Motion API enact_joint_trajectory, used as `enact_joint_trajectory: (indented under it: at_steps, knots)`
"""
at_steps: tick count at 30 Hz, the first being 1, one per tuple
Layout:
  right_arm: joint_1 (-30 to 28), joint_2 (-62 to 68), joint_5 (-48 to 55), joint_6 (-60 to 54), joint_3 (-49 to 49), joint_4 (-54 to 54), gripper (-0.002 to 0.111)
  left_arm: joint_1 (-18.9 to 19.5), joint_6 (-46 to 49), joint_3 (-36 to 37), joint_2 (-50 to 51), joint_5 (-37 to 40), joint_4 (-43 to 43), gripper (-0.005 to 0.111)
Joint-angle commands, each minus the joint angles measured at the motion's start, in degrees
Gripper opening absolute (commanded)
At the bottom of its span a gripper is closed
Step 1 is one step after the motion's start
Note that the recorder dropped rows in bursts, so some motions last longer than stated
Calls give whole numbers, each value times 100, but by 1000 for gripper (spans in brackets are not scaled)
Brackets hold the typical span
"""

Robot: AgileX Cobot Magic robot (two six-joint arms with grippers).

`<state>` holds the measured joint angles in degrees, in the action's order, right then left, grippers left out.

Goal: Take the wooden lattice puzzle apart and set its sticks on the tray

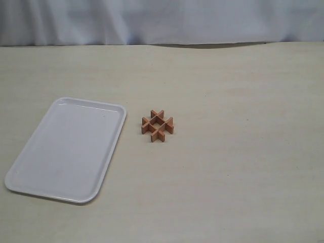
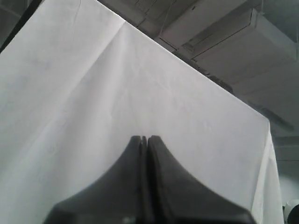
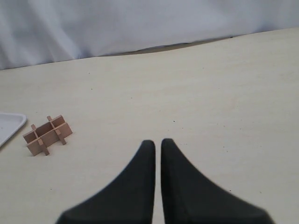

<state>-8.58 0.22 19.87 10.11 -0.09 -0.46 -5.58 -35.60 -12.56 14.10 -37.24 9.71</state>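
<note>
The wooden lattice puzzle [image 1: 157,125] lies assembled on the beige table, just right of the white tray [image 1: 66,147], which has nothing on it. No separate sticks show. Neither gripper appears in the exterior view. In the right wrist view the puzzle [image 3: 47,135] sits well off to one side of my right gripper [image 3: 158,142], beside a corner of the tray [image 3: 9,123]. That gripper's dark fingers are nearly together with nothing between them. My left gripper [image 2: 144,138] is shut on nothing and faces a white cloth [image 2: 140,84]; its view shows no puzzle or tray.
A white cloth backdrop [image 1: 152,20] hangs along the table's far edge. Bare beige tabletop [image 1: 243,152] stretches right of the puzzle and in front of it. Ceiling fixtures [image 2: 224,42] show beyond the cloth in the left wrist view.
</note>
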Motion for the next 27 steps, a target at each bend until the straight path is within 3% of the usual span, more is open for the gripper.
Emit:
enact_joint_trajectory:
  at_steps: [1, 5, 8, 9, 11, 16, 20, 27]
  knots:
    - [-10, -22, -22, 19, 9, 1, 4, -46, 637, -922, 1904, -272, -136, 0]
    - [-10, -22, -22, 19, 9, 1, 4, -46, 1813, -1691, 3466, 178, -74, 0]
    - [-10, -22, -22, 19, 9, 1, 4, -46, 1811, -2463, 4231, 2211, 635, 0]
    - [-10, -22, -22, 19, 9, 1, 4, -70, 1576, -2746, 4564, 3213, 650, 0]
    - [-10, -22, -22, 19, 9, 1, 4, -186, 1516, -3234, 5129, 4345, 591, 0]
    - [-10, -22, -22, 19, 9, 1, 4, -1017, 2618, -4403, 6550, 7247, 428, 0]
    - [-10, -22, -22, 19, 9, 1, 4, -1826, 3228, -4954, 7431, 8090, -59, 0]
    - [-10, -22, -22, 19, 9, 1, 4, -3300, 3284, -5855, 8985, 8384, -474, 0]
